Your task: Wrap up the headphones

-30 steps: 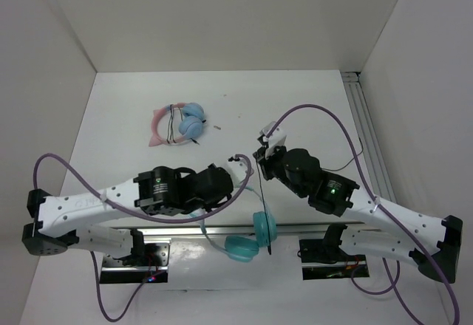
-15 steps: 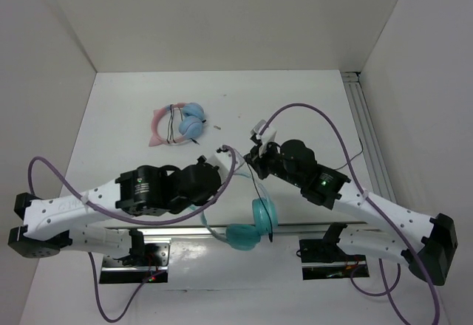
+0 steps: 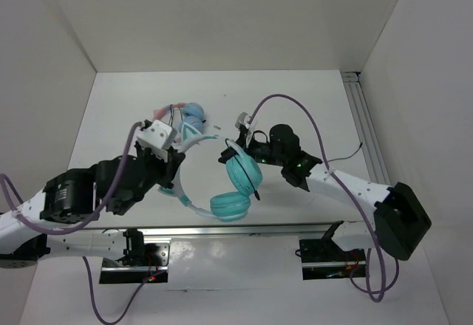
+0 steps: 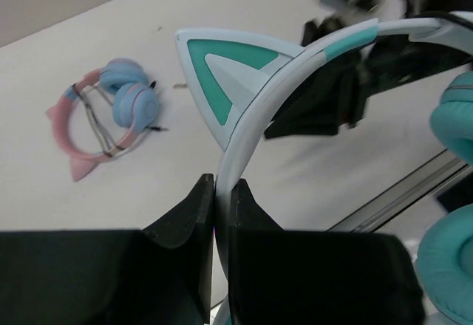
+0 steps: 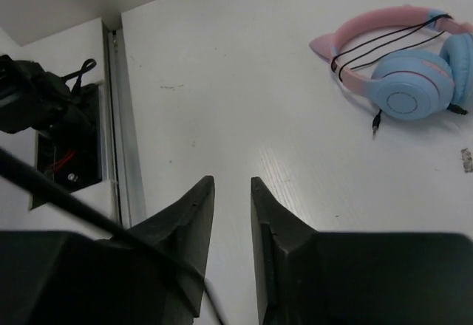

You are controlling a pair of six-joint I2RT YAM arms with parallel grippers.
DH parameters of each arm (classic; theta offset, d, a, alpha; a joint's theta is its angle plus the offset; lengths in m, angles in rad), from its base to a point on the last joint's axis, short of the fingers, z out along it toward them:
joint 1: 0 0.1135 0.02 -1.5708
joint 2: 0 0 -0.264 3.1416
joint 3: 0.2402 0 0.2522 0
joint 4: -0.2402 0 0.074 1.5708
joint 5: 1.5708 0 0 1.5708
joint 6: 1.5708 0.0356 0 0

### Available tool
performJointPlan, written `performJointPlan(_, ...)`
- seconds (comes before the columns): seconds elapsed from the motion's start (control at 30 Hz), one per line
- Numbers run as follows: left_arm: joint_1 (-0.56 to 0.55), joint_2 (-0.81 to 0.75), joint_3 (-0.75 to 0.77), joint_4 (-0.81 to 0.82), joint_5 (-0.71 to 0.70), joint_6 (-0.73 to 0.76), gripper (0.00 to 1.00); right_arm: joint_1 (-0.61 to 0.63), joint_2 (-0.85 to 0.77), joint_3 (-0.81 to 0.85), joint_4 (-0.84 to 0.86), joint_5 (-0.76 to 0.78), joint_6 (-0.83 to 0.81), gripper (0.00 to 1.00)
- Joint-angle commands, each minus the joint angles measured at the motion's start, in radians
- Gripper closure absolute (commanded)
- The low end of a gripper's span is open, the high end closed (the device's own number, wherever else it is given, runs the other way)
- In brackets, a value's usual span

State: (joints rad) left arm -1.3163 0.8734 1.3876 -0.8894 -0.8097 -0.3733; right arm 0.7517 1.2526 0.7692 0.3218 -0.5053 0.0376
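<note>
Left gripper clenched on the headband; right gripper's fingers slightly parted.

On my left wrist feed the left gripper (image 4: 222,192) pinches the pale headband of the headphones (image 4: 247,114) just below a cat ear (image 4: 222,63); from above, the teal cups (image 3: 230,207) hang over the table (image 3: 295,96) between the arms; the right gripper (image 5: 230,181) shows table through a narrow gap, the black cable (image 5: 74,207) crossing one finger; only the left wrist feed shows the pink headphones (image 5: 399,81) whole.
</note>
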Motion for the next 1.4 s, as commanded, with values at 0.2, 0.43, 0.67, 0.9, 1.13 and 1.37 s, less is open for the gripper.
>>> performJointPlan(0.2,-0.012,0.048,0.12,0.268,-0.15,-0.143,1.0,-0.06,0.398,-0.037,0.547,-0.203,0.172,0.65)
performJointPlan(0.43,-0.012,0.144,0.261,0.078,-0.457,-0.374,1.0,-0.091,0.591,-0.16,0.892,-0.216,0.356,0.99)
performJointPlan(0.67,0.119,0.208,0.226,0.176,-0.524,-0.267,1.0,-0.026,0.565,-0.352,1.112,-0.061,0.449,1.0)
performJointPlan(0.9,0.677,0.367,0.176,0.224,-0.007,-0.228,1.0,0.199,0.204,-0.456,0.7,0.264,0.305,1.0)
performJointPlan(1.13,0.816,0.522,0.156,0.239,0.089,-0.266,1.0,0.285,0.093,-0.331,0.384,0.3,0.237,1.0)
performJointPlan(1.37,0.851,0.673,0.128,0.166,-0.025,-0.3,1.0,0.387,-0.069,-0.165,0.107,0.41,0.127,1.0)
